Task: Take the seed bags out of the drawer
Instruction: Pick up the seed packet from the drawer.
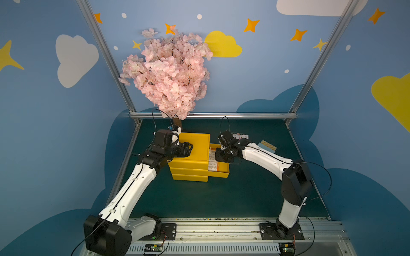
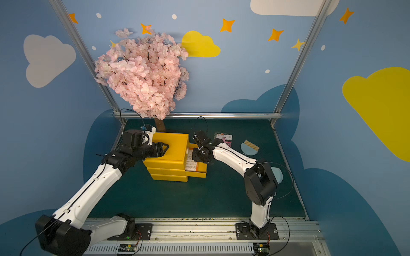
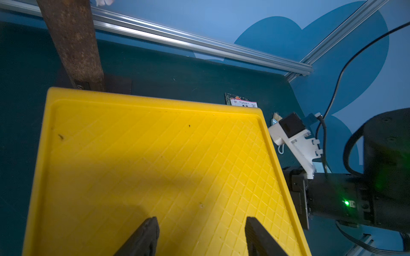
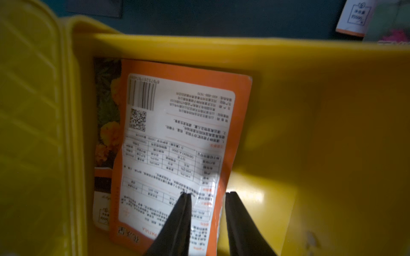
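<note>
orange-backed bag (image 4: 177, 141) lies label up in the drawer (image 4: 321, 99), over a second bag (image 4: 106, 124). my right gripper (image 4: 207, 195) straddles its edge, half open, gripping nothing yet; closing could slip off the gloss or drag both. walls crowd it; clear room upward and to its right. left gripper (image 3: 202, 221), open and empty, hovers over the cabinet (image 3: 155, 155).

Drawer (image 4: 310, 124) yellow; seed bag (image 4: 179, 155) orange, white label (image 4: 177, 124).

I can read only "PATULA", upside down, on the orange seed bag (image 4: 177, 133) inside the drawer (image 4: 244, 47); its label's barcode digits and fine print are too blurred.
</note>
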Controlling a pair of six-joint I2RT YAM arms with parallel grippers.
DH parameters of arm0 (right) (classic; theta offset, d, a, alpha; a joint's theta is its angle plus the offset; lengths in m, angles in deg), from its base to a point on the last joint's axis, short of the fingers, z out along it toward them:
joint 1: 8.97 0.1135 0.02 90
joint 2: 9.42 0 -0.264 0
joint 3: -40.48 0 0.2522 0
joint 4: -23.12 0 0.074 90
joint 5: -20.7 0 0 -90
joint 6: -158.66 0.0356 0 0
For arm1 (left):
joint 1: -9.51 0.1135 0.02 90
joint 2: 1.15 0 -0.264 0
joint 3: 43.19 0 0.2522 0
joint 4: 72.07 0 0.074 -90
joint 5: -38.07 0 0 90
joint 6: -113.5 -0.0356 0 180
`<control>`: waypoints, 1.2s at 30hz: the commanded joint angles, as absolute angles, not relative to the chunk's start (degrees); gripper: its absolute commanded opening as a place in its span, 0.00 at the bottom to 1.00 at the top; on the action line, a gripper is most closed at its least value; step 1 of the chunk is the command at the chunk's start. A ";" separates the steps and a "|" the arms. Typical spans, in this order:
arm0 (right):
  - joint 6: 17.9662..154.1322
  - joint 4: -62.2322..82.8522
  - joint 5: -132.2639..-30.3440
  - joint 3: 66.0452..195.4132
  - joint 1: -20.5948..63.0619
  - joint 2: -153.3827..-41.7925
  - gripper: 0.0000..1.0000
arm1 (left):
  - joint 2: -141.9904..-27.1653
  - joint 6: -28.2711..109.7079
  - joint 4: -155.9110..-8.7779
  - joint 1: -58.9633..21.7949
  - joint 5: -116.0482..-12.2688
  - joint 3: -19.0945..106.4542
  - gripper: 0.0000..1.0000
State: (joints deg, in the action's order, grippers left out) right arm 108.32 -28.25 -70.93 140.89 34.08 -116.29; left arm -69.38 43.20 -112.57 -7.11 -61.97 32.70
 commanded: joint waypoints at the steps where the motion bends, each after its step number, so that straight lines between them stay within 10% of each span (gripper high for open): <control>1: 108.33 -33.35 -67.49 144.49 34.62 -118.76 0.33 | -71.40 44.41 -123.58 -7.44 -64.66 29.28 0.67; 19: 108.47 -33.62 -69.30 146.82 34.73 -122.89 0.38 | -71.54 44.32 -123.63 -7.43 -64.67 28.93 0.67; 30: 108.65 -30.73 -69.58 144.99 34.82 -120.40 0.02 | -71.90 44.42 -123.69 -7.42 -64.43 29.02 0.67; 36: 108.14 -30.54 -69.84 143.96 34.72 -116.96 0.00 | -71.94 44.44 -124.02 -7.44 -64.05 29.24 0.67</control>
